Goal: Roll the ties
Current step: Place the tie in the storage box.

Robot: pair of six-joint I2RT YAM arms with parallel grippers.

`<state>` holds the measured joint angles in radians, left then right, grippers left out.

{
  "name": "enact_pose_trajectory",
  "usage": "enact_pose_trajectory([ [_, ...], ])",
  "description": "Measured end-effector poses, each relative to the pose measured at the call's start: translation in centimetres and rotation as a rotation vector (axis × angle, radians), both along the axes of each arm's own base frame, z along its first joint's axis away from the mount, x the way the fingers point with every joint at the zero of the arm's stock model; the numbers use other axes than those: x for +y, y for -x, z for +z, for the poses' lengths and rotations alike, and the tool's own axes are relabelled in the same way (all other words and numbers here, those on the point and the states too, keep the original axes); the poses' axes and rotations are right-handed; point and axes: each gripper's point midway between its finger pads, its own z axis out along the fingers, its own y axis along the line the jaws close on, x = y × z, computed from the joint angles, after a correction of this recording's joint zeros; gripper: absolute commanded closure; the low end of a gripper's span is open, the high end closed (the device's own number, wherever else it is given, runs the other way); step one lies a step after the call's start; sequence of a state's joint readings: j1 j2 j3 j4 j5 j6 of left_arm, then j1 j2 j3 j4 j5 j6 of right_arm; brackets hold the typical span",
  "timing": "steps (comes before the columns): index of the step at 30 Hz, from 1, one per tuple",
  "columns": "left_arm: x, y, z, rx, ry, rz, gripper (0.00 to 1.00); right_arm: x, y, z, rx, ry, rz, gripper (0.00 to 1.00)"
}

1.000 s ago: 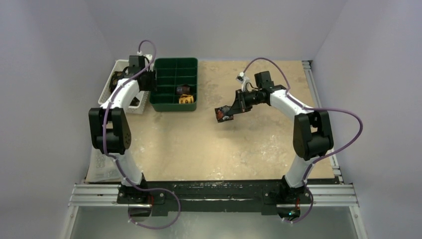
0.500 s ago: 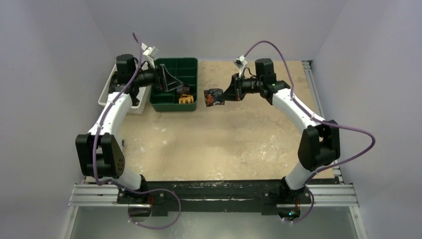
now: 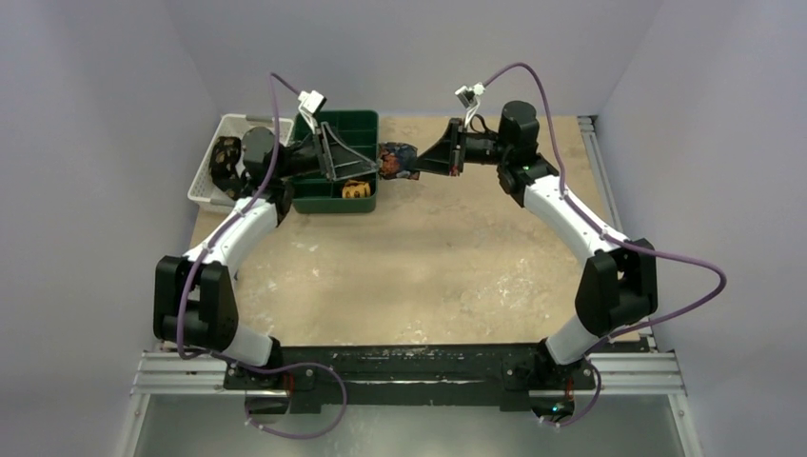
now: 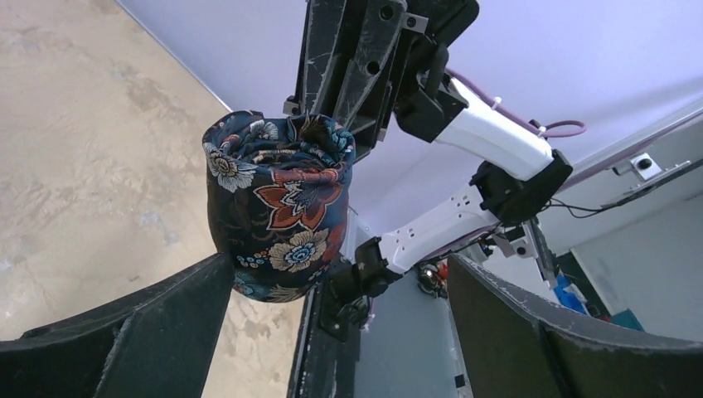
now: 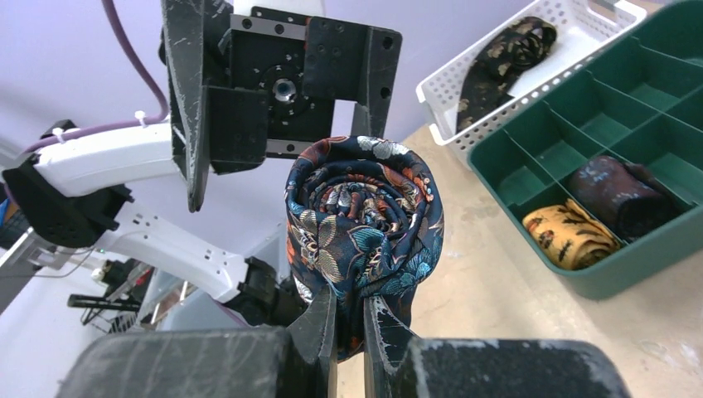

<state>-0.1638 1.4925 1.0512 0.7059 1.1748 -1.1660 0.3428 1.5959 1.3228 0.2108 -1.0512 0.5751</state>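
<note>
Carried the navy roll [image 3: 398, 160] from the middle of the table [image 3: 428, 276] up to its 12 o'clock over the last second. Swung the left gripper [image 3: 366, 164] off the basket [image 3: 221, 122] to meet it, spreading the jaws wide on the way.

Now pinched low on the roll with the right gripper [image 5: 348, 311], jaws almost closed on a fold of fabric at the roll's 6 o'clock in the right wrist view. Held clear of the table, just at 3 o'clock of the tray [image 3: 335, 120], beside its right edge. Approached from 9 o'clock by the left gripper. In the left wrist view, seen at 12 o'clock beyond the spread fingers [image 4: 124, 348], close to the left-hand one; contact there not clear. So: released on the left, grasping the roll on the right.

Progress, judged from here: roughly midway.
- Done: this tie wound tight, plus a brown roll [image 5: 618, 186] and a yellow roll [image 5: 572, 235] already sitting in neighbouring tray compartments.
- Left: getting this roll into a free compartment, probably by a handover to the open left gripper.
- After that: rolling at least one black-and-gold tie [image 5: 506, 58], lying loose in the basket at 9 o'clock of the tray.

Anything beneath that tie: hidden.
</note>
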Motion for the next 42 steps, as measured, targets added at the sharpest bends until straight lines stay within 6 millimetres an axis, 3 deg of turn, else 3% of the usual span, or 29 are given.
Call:
enact_pose_trajectory([
  [4,-0.1,0.1,0.8,0.003,0.014,0.010,0.00,0.5,0.6,1.0,0.004,-0.035,0.028,1.00],
  [10,-0.8,-0.2,0.3,0.052,-0.015,0.037,0.00,1.2,1.5,1.7,0.013,-0.065,0.062,1.00],
  [22,-2.1,0.6,1.2,0.024,0.007,0.015,0.19,1.9,2.4,2.2,0.032,-0.090,0.092,1.00],
  [31,-2.6,0.6,1.3,0.017,0.008,0.003,0.22,2.0,2.7,2.4,0.065,-0.109,0.096,1.00],
  [34,-2.8,0.6,1.4,0.020,0.008,0.002,0.30,2.0,2.7,2.5,0.066,-0.112,0.098,1.00],
  [42,-3.1,0.4,1.4,0.022,-0.013,0.010,0.31,2.1,2.8,2.7,0.061,-0.117,0.102,1.00],
])
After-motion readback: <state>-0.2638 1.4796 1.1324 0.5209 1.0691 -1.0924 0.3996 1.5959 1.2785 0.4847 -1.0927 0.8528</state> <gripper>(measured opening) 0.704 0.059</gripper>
